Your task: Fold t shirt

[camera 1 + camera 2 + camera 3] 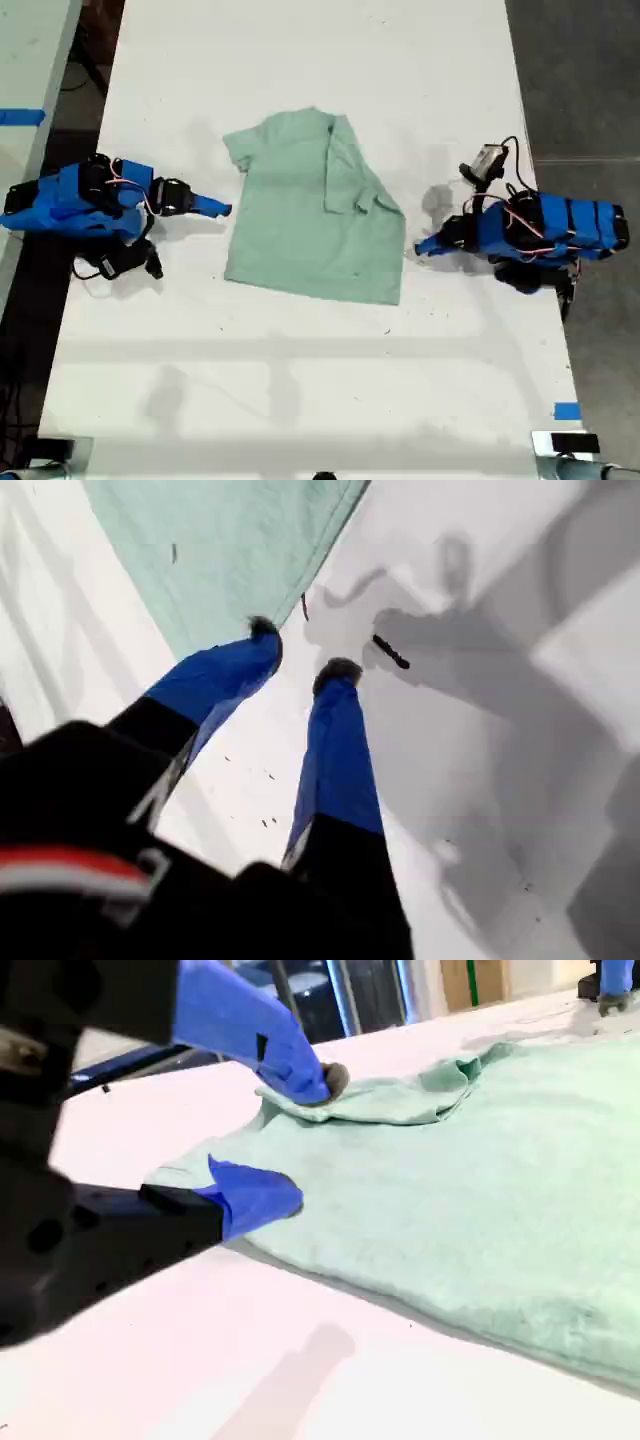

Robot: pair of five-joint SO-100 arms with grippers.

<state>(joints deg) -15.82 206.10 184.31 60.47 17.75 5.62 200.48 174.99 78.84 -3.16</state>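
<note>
The t shirt (pixel 315 215) lies mid-worktop (pixel 300 400), one side folded over. The second pincer (pixel 307 1140) gapes at its sleeve edge, seemingly touching cloth — the nearer arm. The first pincer (pixel 300 650), released and empty, sits just beside the opposite hem corner.

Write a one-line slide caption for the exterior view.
Two blue arms flank a partly folded green t shirt on a white table, one sleeve already turned in.

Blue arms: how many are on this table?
2. My second arm stands at the exterior view's left of the t shirt; my first arm at that view's right. None seems hidden.
</note>
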